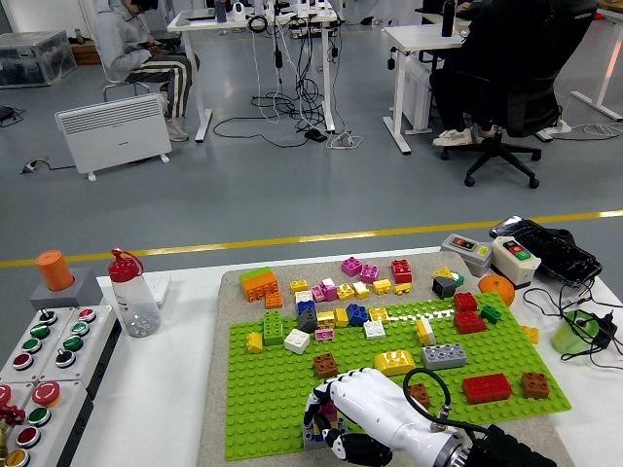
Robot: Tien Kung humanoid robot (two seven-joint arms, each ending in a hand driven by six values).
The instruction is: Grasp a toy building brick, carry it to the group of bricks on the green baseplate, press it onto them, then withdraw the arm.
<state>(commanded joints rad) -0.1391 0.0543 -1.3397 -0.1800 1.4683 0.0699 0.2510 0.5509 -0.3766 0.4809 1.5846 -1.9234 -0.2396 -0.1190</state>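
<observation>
The green baseplate (263, 389) lies on a grey mat and carries many coloured bricks, with a dense group (336, 313) near its far edge. My right hand (326, 425), white with a black forearm, reaches in from the lower right at the plate's near edge. Its fingers are curled down over a small stack: a pink brick (329, 413) on a grey brick (312, 440). A brown brick (325, 365) and a yellow brick (394, 362) sit just beyond the hand. My left arm is out of sight.
A clear bottle with a red cap (131, 297) and a button panel (39, 370) stand at the left. At the right are switch boxes (492, 255), an orange (495, 289), a green cup (574, 331) and cables. People sit at desks in the background.
</observation>
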